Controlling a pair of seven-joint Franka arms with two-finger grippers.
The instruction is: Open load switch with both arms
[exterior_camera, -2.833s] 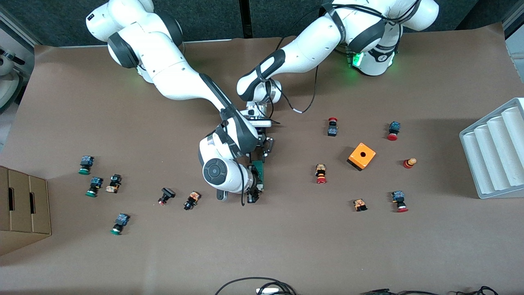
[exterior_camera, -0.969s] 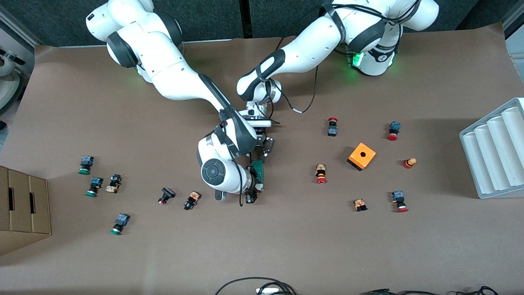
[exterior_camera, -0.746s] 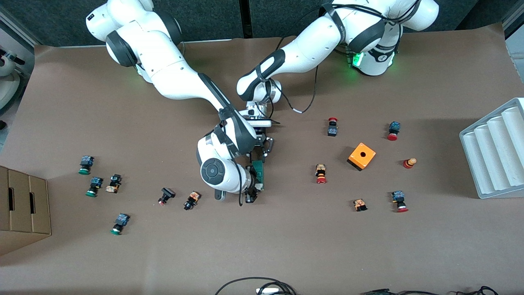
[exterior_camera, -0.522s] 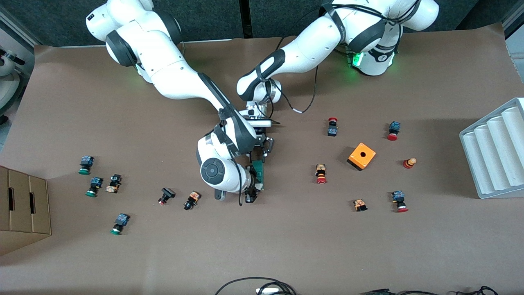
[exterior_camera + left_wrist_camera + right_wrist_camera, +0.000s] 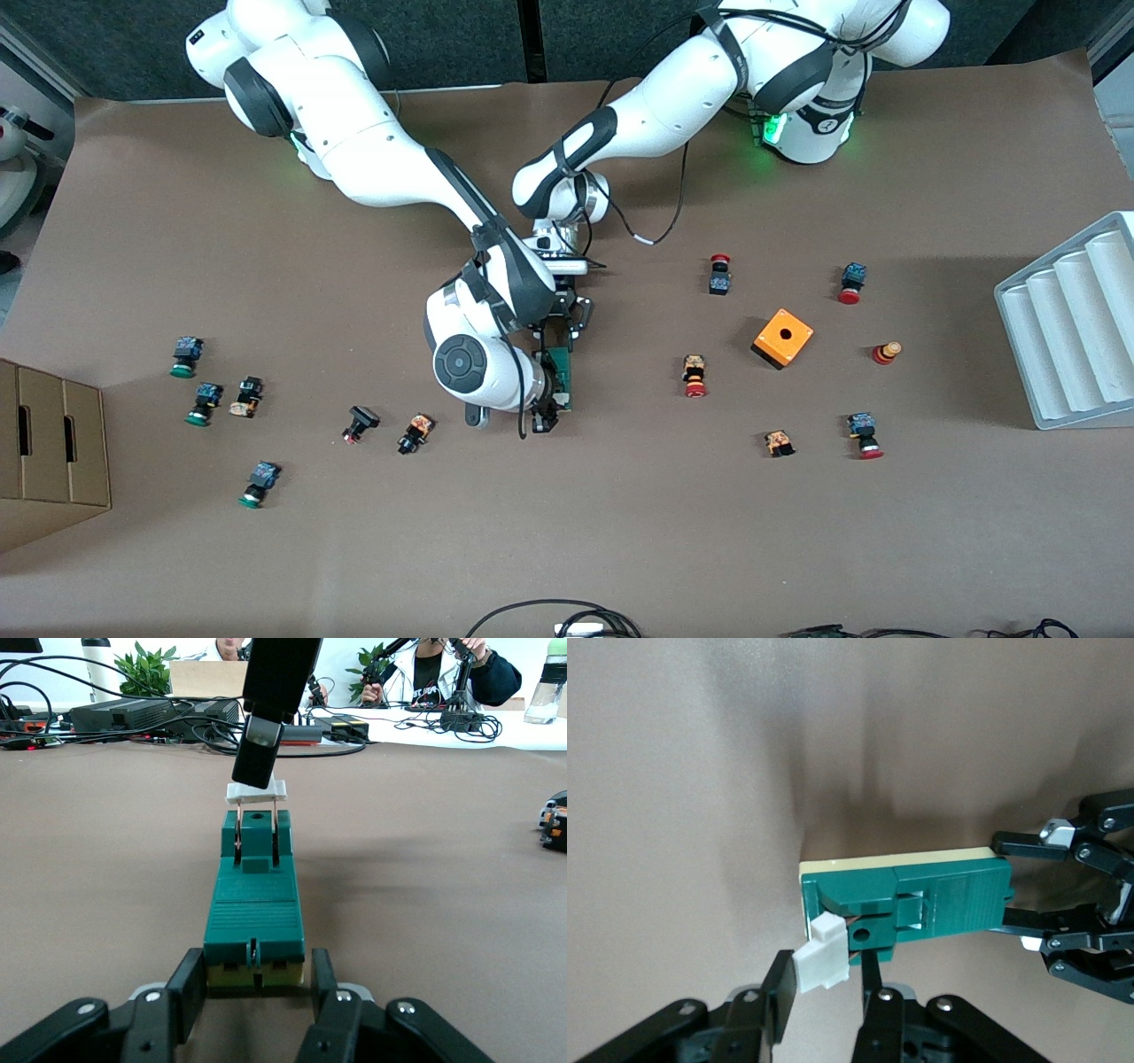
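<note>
1. The load switch (image 5: pixel 254 912) lies flat on the brown table (image 5: pixel 620 532), at the centre of the front view. Its long axis runs up and down the frame, between the two grippers.
2. Its white handle (image 5: pixel 255 793) is at the end lower in the front frame. The handle stands lifted off the green body, with copper blades showing beneath it.
3. The left gripper (image 5: pixel 254 979) is at the switch's upper end in the front view. It is pressed together on the base there, one finger against each side, pinning the base to the table.
4. The right gripper (image 5: pixel 545 415) is at the lower end and has its fingers parted around the white handle, not yet closed on it.
5. The step in hand looks like lining up for the pull: base braced, right gripper being placed on the handle. The switch seems partly open.
6. The next move likely calls for gripping the handle and swinging it through its arc while the left gripper's clamp does not slip.
7. Small push buttons (image 5: pixel 416 434) and an orange box (image 5: pixel 783 338) lie well apart from the switch.
</note>
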